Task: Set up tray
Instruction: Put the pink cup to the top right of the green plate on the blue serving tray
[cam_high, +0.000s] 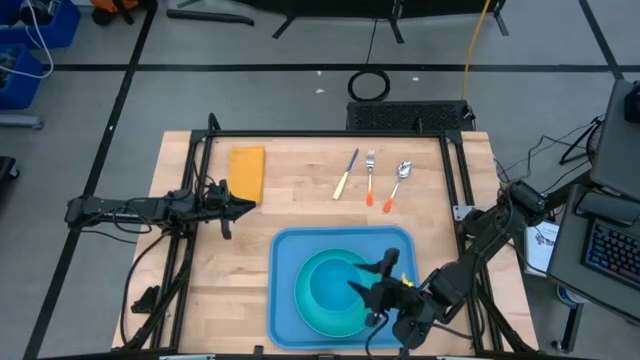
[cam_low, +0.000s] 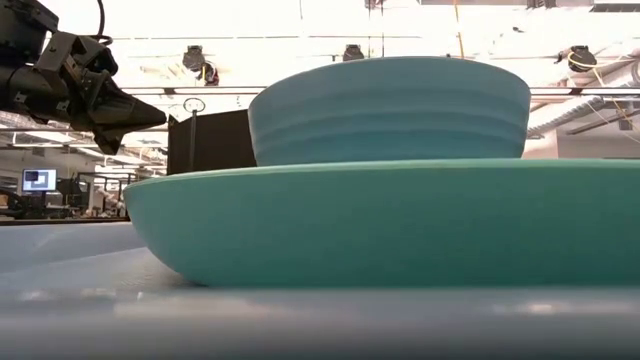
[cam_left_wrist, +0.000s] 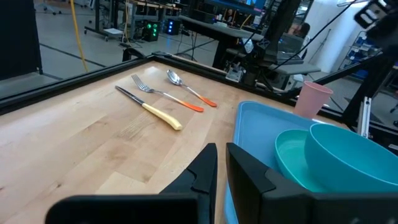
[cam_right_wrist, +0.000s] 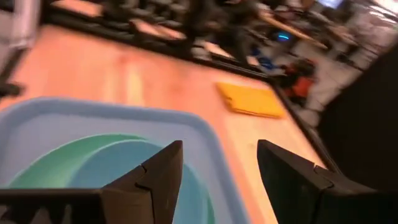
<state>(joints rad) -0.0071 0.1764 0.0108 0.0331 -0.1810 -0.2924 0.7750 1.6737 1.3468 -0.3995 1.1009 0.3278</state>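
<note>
No brand, label or writing can be read on anything in view.

The right gripper (cam_high: 377, 283) hangs over the right part of the large flat blue plastic tray (cam_high: 290, 250), in the lower middle of the high view, its two dark fingers (cam_right_wrist: 155, 177) partly open with nothing between them. Right below it a turquoise bowl (cam_high: 335, 282) sits on a round turquoise plate (cam_high: 310, 312), and both rest inside the tray.

The left gripper (cam_high: 243, 206) sits left of centre in the high view, above the bare wooden table (cam_high: 300, 190) and well apart from the tray's upper left corner; its fingers (cam_left_wrist: 202, 171) are nearly pressed together, holding nothing.

An orange-yellow rectangular napkin (cam_high: 247, 170) lies just above it in the frame. Farther right lie a yellow-handled knife (cam_high: 346, 174), an orange-handled fork (cam_high: 369, 178) and an orange-handled spoon (cam_high: 397, 184). A pink cup (cam_left_wrist: 312, 99) stands past the tray in the left wrist view.
</note>
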